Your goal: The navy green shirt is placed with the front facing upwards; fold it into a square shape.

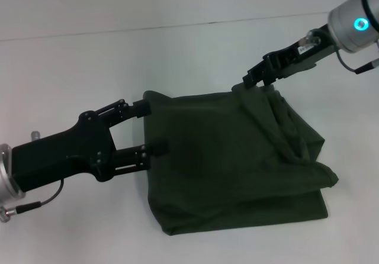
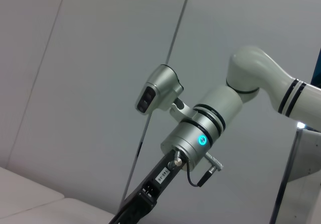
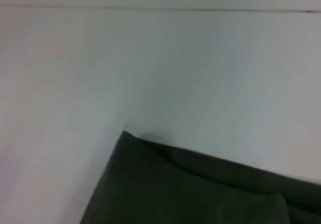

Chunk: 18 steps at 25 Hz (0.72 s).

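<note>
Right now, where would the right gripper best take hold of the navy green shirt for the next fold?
Probably the far right corner of the navy green shirt, from the far right, where the right gripper already sits. That side is bunched into raised folds; the left gripper straddles the left edge.

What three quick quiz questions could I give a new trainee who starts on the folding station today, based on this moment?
1. True or false: the shirt lies spread out flat.
2. Which gripper hovers part open over the shirt's far corner? A) left gripper B) right gripper
3. Fill in: the left gripper's fingers sit at the shirt's ___ edge.

Key: 1. False, it is already folded over, with bunched layers on the robot's right. 2. B. 3. Left, one finger near the far corner, one lower down.
</note>
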### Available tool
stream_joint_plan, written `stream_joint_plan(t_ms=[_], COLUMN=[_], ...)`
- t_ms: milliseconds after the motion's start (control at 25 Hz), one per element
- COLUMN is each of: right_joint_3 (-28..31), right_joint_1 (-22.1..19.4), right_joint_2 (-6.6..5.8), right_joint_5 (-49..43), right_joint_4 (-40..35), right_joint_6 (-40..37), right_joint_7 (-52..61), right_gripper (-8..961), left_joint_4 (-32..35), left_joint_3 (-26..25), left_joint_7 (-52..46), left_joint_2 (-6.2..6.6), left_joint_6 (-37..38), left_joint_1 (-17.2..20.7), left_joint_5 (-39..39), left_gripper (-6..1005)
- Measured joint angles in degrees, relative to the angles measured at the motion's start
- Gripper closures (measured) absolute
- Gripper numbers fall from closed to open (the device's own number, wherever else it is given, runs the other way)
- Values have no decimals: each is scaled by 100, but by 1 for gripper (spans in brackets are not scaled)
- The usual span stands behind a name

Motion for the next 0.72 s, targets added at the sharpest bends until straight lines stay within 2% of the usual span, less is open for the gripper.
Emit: stream_joint_plan(t_ms=[400, 720], right_joint_3=[-393, -558], right_joint_1=[483, 720], right_joint_2=[114, 115], right_joint_5=[-799, -1114], right_joint_4=[54, 424], right_joint_6=[-268, -239], right_joint_7=[698, 945], right_gripper=[446, 447], left_joint_4=[-236, -405], left_joint_3=[27, -1], left_joint_7=[305, 507], left_joint_2=[-3, 2], left_joint_6=[12, 39], left_joint_1=[7, 1], left_joint_5=[14, 14], left_gripper=[113, 114])
